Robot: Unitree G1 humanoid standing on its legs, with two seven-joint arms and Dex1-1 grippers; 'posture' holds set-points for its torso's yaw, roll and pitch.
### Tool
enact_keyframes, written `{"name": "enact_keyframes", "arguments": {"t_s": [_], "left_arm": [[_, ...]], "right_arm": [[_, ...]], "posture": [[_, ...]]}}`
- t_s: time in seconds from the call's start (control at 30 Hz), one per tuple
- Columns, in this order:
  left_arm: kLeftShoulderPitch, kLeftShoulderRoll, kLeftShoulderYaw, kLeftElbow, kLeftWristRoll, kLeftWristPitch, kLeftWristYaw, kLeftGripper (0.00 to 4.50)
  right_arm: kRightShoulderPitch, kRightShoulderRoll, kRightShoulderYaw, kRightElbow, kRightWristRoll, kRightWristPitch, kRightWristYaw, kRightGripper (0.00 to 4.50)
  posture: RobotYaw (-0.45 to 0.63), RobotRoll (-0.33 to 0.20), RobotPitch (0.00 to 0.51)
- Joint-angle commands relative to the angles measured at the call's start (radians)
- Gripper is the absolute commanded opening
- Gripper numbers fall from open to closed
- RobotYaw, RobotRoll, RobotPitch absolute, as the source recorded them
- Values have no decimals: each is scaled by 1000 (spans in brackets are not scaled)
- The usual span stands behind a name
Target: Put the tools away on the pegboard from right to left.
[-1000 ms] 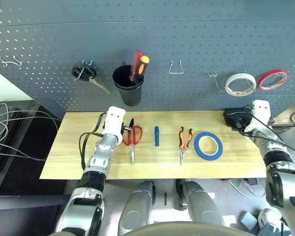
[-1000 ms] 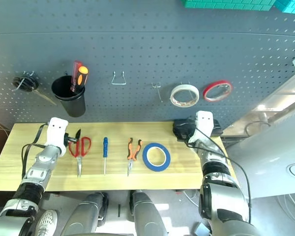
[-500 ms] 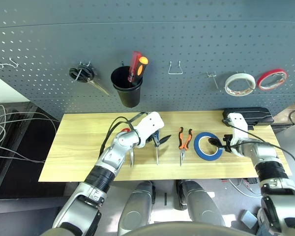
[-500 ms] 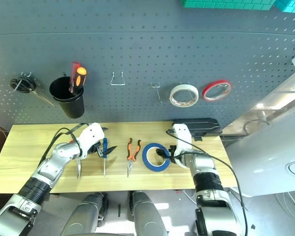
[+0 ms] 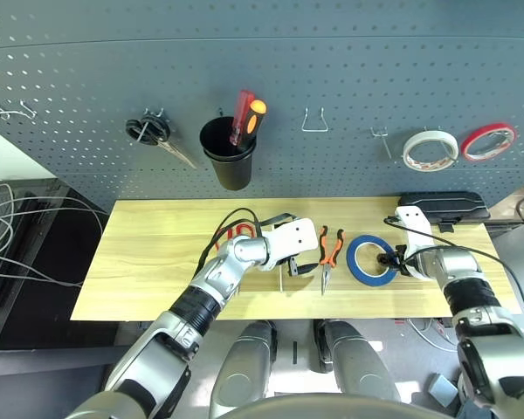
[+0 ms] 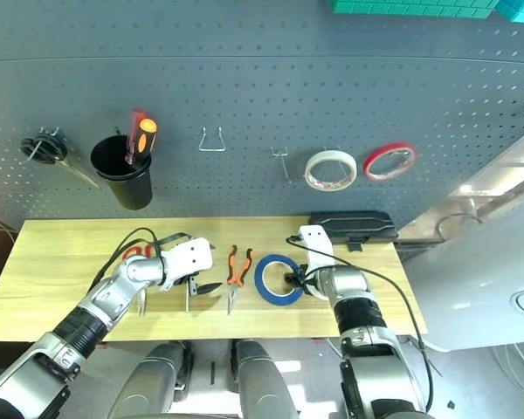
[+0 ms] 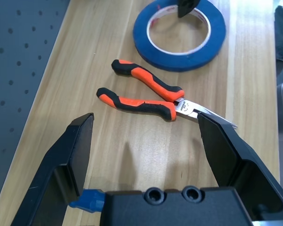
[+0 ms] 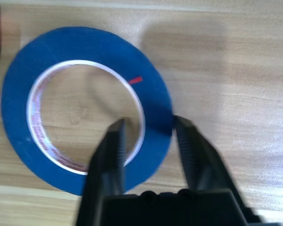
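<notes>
The wide blue tape roll (image 5: pixel 372 260) lies flat at the table's right. My right gripper (image 8: pixel 147 120) stands open astride its near-right rim, one finger (image 8: pixel 111 150) inside the ring and the other outside. The orange-and-black pliers (image 5: pixel 328 251) lie left of the roll. My left gripper (image 7: pixel 145 120) is wide open just left of the pliers (image 7: pixel 151 96), holding nothing. It sits over the blue-handled screwdriver (image 6: pixel 187 301), whose handle tip (image 7: pixel 87 200) peeks out beneath it. The red-handled scissors (image 5: pixel 237 231) are partly hidden behind my left forearm. The pegboard (image 5: pixel 332 70) rises behind the table.
On the board hang a black cup (image 5: pixel 227 157) holding red and orange screwdrivers, dark scissors (image 5: pixel 153 131), three bare hooks (image 5: pixel 312 120), a white tape roll (image 5: pixel 428 148) and a red one (image 5: pixel 486 140). A black box (image 5: pixel 443 206) sits at the table's back right.
My left gripper swept right from the scissors, past the screwdriver, to beside the pliers. My right gripper left the black box and came down astride the blue roll's rim.
</notes>
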Motion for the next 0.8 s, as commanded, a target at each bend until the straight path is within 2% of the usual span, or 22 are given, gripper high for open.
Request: {"name": "enact_keyframes", "arguments": {"t_s": [0.03,0.13,0.27,0.4,0.67,0.8], "left_arm": [[28,-2,31,-22,-14,-28,29,4500],[43,-8,70,-48,-37,-43,62,4500],[73,-7,145,-100,-82,-100,116,4500],[87,-9,204,-139,-126,-157,143,4500],[80,-1,226,-177,-173,-310,126,4500],[69,-2,234,-167,-182,-365,135,4500]], "right_arm": [[61,-27,8,-119,0,-12,23,751],[133,-65,18,-272,-12,-62,39,694],[291,-138,1,-541,-27,-236,59,694],[421,-207,-10,-700,-60,-534,87,693],[501,-262,-77,-725,-129,-1060,45,693],[495,-266,-122,-768,-135,-1181,17,693]], "posture": [[-28,0,223],[-31,0,221],[-43,0,218],[-58,0,214],[-70,0,212],[-81,0,212]]}}
